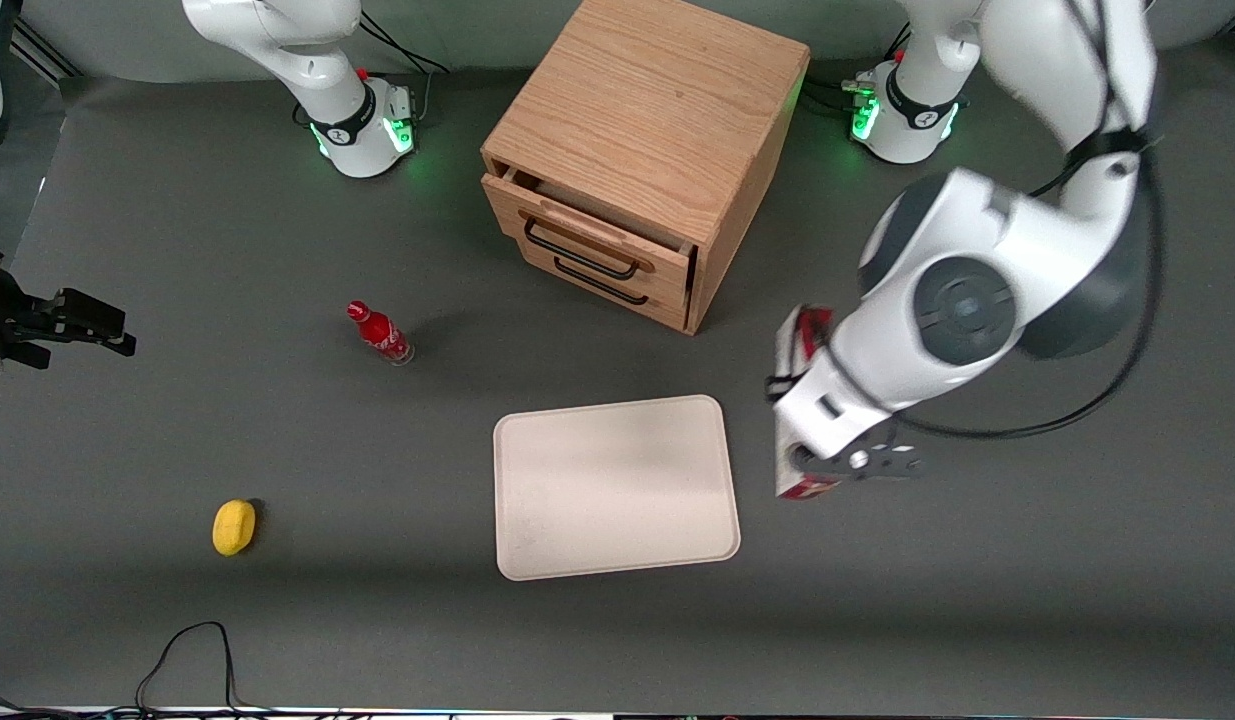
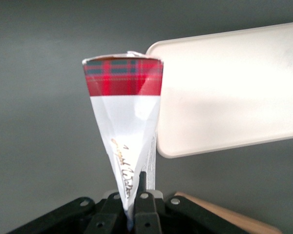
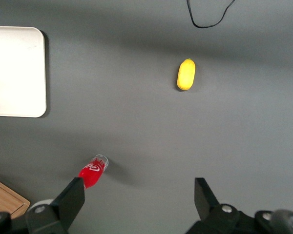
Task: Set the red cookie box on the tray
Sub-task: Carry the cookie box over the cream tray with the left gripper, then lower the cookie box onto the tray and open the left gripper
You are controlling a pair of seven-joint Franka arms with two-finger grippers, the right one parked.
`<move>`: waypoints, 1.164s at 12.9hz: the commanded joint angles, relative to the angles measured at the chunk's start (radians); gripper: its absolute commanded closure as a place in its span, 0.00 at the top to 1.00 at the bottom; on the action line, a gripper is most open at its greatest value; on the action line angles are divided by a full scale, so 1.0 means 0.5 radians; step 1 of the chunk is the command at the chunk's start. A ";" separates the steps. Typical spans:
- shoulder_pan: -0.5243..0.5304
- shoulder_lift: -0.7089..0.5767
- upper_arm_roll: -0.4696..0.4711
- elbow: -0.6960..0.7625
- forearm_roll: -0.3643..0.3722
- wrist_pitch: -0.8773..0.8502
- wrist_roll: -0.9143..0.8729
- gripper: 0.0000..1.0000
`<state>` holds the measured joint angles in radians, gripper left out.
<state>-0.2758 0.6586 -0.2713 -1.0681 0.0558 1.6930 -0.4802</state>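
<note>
My left gripper (image 1: 803,440) is shut on the red cookie box (image 1: 807,488), holding it edge-on beside the tray's short side, toward the working arm's end of the table. My wrist hides most of the box in the front view. In the left wrist view the fingers (image 2: 145,195) pinch the white panel of the cookie box (image 2: 123,112), and its red tartan end points away from the gripper (image 2: 132,207). The pale beige tray (image 1: 614,485) lies flat with nothing on it. Its corner (image 2: 224,97) shows just beside the box.
A wooden drawer cabinet (image 1: 637,160) stands farther from the front camera than the tray, its top drawer slightly open. A small red bottle (image 1: 380,333) and a yellow object (image 1: 234,526) lie toward the parked arm's end. A black cable (image 1: 187,650) loops near the table's front edge.
</note>
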 commanded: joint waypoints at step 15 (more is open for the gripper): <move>-0.332 0.714 0.217 0.237 0.082 0.651 -0.524 0.00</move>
<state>-0.4326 0.9981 -0.1662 -0.9869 0.0766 2.0177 -0.7273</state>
